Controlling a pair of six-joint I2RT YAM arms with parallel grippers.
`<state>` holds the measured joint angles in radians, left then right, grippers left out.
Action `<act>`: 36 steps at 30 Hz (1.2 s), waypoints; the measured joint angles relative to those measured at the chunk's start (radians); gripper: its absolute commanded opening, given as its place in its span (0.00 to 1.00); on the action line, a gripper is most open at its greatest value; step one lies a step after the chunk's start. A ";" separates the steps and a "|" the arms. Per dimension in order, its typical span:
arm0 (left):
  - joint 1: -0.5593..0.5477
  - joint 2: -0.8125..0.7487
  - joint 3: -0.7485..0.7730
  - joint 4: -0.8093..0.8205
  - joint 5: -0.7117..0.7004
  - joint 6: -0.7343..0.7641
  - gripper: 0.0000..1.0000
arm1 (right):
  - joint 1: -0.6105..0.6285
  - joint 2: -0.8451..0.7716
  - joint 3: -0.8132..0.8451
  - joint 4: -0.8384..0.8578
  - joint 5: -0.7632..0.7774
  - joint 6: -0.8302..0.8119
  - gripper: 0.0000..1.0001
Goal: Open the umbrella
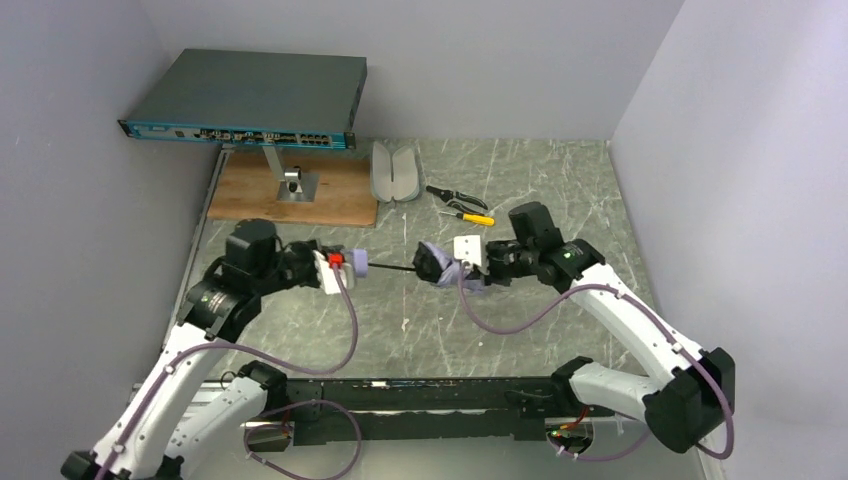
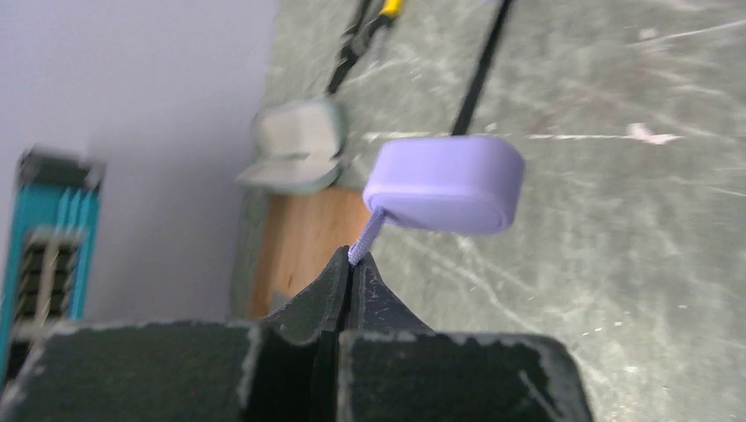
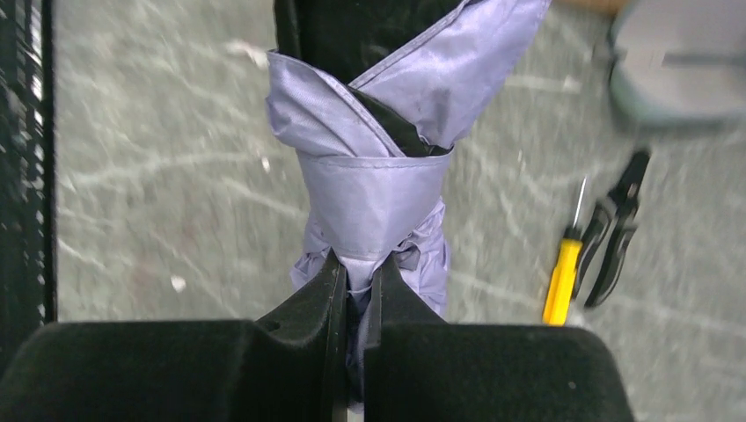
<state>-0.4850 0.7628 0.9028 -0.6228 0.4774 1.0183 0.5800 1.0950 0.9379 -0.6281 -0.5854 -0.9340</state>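
My left jaws pinch the umbrella point(image 1: 435, 265) by its handle cord point(image 2: 368, 236). My right jaws clamp its folded fabric point(image 3: 369, 189), probably to draw the shaft point(image 1: 390, 268) out.

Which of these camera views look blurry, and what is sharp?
Left wrist view: the case and blue box are smeared, the umbrella handle soft. Right wrist view: umbrella fabric crisp, screwdriver and pliers blurred. Top view: evenly lit, sharp.

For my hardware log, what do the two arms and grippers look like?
Left arm and right arm: white link shells, black joint housings, a lavender cable along each. The left gripper has a white block with a red part, the right gripper a white block. Fingers are black tapered wedges.
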 measured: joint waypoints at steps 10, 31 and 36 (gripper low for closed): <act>0.543 0.003 0.001 0.106 0.089 -0.228 0.00 | -0.227 0.033 -0.077 -0.156 -0.048 -0.256 0.00; 0.752 0.053 0.114 -0.018 0.331 -0.212 0.60 | -0.346 0.218 0.013 -0.286 -0.130 -0.356 0.00; 0.679 0.082 0.194 -0.150 0.323 -0.085 0.90 | -0.351 0.245 0.061 -0.348 -0.119 -0.311 0.00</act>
<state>0.1940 0.8444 1.0969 -0.7731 0.8001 0.9337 0.2295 1.3399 0.9985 -0.9760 -0.7048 -1.2446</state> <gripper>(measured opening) 0.824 0.064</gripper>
